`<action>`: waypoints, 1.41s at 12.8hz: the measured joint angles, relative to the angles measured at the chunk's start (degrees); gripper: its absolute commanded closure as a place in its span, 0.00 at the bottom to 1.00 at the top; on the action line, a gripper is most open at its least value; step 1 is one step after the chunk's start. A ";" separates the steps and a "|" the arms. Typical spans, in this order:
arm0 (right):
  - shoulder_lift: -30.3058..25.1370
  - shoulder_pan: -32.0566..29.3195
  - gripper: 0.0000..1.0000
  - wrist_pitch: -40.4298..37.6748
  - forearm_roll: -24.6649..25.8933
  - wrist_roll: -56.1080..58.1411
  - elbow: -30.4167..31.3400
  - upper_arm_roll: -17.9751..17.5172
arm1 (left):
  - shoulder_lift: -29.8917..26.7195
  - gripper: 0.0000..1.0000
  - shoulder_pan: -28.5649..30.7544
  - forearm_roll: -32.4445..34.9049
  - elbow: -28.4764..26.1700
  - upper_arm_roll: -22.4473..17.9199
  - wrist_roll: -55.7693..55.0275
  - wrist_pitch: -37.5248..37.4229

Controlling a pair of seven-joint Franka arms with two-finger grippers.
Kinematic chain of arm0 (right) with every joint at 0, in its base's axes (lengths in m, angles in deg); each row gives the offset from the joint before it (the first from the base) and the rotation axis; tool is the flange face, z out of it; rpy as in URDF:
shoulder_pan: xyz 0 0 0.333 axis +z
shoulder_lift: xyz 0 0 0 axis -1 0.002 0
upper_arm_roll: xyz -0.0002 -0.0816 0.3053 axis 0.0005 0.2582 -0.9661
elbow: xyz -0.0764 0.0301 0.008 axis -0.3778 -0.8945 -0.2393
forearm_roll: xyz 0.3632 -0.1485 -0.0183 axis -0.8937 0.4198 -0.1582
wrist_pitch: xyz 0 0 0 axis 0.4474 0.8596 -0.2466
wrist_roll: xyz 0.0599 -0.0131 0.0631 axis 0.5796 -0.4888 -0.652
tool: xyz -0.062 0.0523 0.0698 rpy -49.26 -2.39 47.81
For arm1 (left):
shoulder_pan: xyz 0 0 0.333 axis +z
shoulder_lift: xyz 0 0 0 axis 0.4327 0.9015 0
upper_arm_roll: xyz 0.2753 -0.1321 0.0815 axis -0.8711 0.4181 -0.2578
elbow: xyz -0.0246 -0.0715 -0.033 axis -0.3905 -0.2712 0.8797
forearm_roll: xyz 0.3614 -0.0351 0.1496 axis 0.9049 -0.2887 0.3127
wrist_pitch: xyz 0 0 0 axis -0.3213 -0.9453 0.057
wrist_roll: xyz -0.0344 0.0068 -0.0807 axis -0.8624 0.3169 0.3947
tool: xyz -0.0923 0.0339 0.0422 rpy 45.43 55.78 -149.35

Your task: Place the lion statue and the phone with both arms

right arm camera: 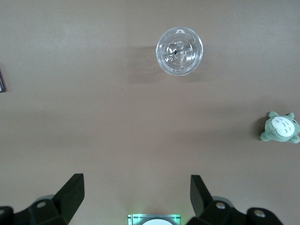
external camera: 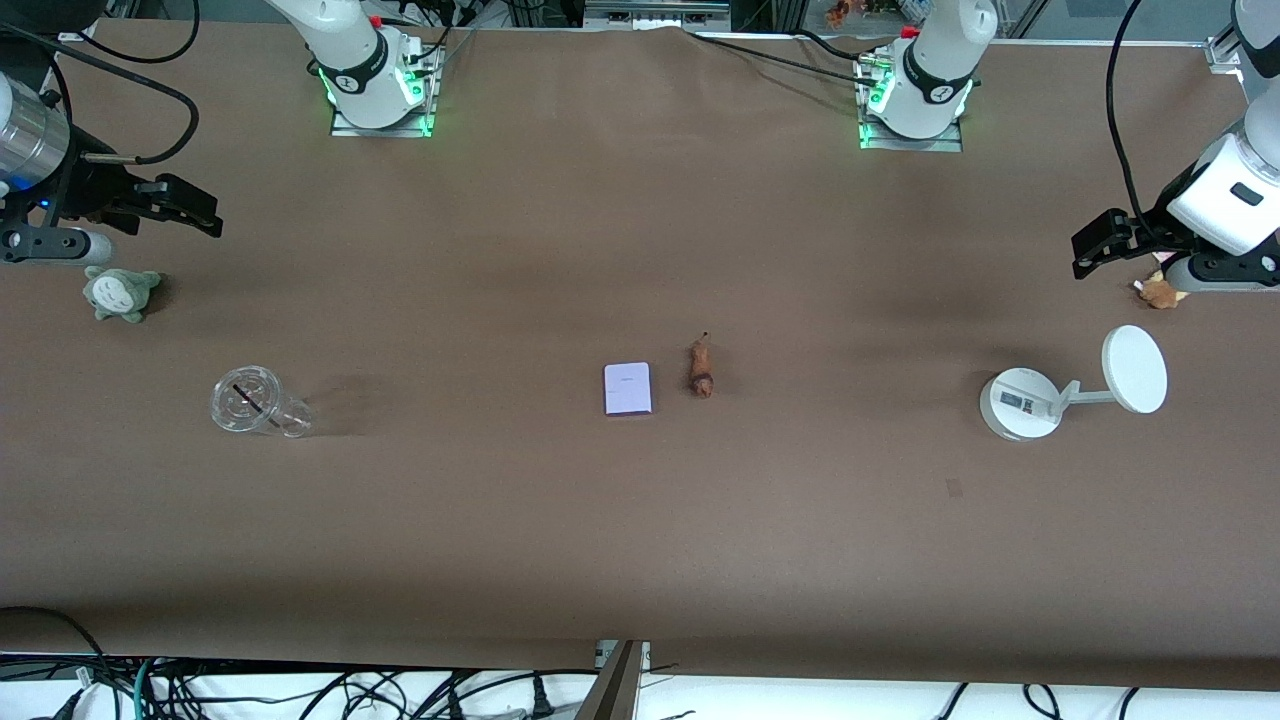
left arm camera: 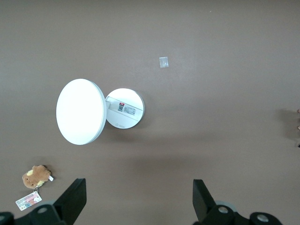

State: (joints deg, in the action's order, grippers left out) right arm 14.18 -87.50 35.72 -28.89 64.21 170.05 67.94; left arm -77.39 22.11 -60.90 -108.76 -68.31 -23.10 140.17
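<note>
Phone (external camera: 627, 388) at frame centre: thin, slick, so pinch its long edges. Lion statue (external camera: 701, 368) beside it: light, hard, best gripped mid-body. Left gripper (external camera: 1100, 246) at right edge, right gripper (external camera: 190, 210) at left edge: both apart, empty.

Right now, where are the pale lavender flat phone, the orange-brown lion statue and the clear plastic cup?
pale lavender flat phone (external camera: 627, 388), front view, centre of its face.
orange-brown lion statue (external camera: 701, 369), front view, mid-body.
clear plastic cup (external camera: 245, 397), front view, lid.

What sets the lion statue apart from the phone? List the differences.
The lion statue is orange-brown with a darker head end; the phone is pale lavender-white. The statue is narrow, rounded and shorter; the phone is a flat, wider rectangle. Both lie side by side at mid-table, untouched by either gripper.
</note>
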 measured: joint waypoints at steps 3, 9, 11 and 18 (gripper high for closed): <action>0.13 -0.06 0.00 -1.43 0.00 -0.03 -0.42 0.00 | 0.01 0.00 0.00 0.00 0.00 0.00 0.00 -0.06; 1.00 -0.01 0.00 -1.68 0.29 -0.06 -2.01 -0.36 | 0.01 0.00 0.00 -0.01 0.00 0.00 0.00 -0.14; 1.89 -0.01 0.00 -1.85 0.31 -0.07 -3.24 -0.57 | 0.01 0.00 0.00 -0.01 0.00 0.00 0.00 -0.14; 2.30 -0.01 0.00 -2.81 1.31 -0.09 -3.83 -0.59 | 0.01 0.00 -0.06 -0.01 0.00 0.44 0.00 -2.22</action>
State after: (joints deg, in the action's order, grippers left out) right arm 16.48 -87.51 32.92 -27.59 64.12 166.22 67.35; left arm -77.37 22.04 -60.91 -108.76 -67.87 -23.10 137.95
